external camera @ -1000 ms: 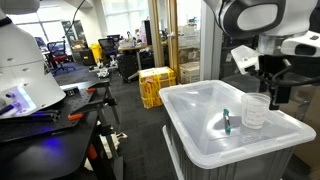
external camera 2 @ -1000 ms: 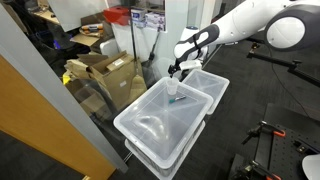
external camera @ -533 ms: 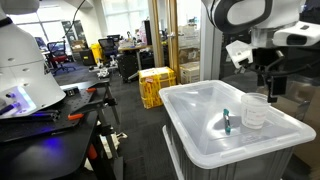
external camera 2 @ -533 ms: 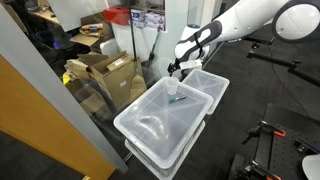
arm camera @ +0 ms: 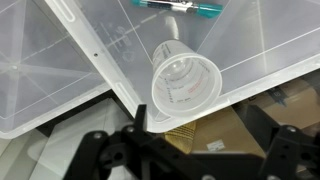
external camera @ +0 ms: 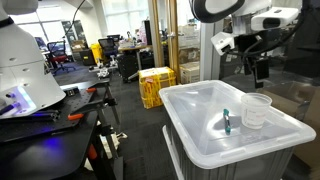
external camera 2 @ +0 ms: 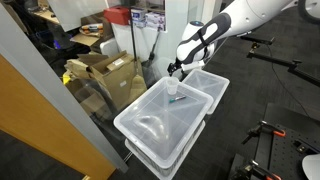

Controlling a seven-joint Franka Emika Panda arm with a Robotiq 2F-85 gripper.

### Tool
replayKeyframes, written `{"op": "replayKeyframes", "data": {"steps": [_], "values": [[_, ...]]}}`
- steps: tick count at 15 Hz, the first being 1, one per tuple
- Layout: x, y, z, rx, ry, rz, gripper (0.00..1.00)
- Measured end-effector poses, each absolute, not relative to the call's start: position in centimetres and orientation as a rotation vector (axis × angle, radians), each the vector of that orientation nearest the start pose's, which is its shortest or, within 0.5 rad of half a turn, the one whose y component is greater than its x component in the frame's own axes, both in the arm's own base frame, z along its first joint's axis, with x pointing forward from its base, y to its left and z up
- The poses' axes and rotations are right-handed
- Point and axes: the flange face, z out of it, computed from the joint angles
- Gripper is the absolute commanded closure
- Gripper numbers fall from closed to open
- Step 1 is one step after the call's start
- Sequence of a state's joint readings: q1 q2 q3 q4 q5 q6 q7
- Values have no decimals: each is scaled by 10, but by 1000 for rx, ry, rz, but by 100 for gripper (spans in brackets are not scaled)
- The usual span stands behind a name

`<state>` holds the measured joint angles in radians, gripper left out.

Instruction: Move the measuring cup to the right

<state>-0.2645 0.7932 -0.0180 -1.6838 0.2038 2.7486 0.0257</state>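
Clear plastic is filling most of the wrist view. The cup [arm camera: 185, 85] is standing upright on a lid [arm camera: 265, 40] in the middle of the frame, close to the lid's edge. I am looking straight down into its mouth and am seeing only its see-through bottom and some printed markings on its wall. A teal marker [arm camera: 178, 6] is lying on the same lid at the top of the frame, near the cup but apart from it.

My gripper [arm camera: 190, 152] is hanging above the cup with its jaws spread wide along the bottom of the frame, gripping nothing and touching nothing. In an exterior view the gripper [external camera: 262, 72] is showing in the upper right, well clear above the cup [external camera: 256, 110], with the marker [external camera: 226, 122] just beside the cup toward the frame's centre.

In an exterior view two lidded bins [external camera 2: 160, 135] are standing side by side. The cup [external camera 2: 174, 88] is sitting near where they meet, under the gripper [external camera 2: 176, 70].
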Motion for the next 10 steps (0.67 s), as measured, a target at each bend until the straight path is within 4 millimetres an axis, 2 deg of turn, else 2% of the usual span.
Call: {"op": "replayKeyframes", "data": {"steps": [5,10], "values": [[654,-179,179,-2999,668,-440,0],[646,-167,189,-3025,617,-432,0]]}}
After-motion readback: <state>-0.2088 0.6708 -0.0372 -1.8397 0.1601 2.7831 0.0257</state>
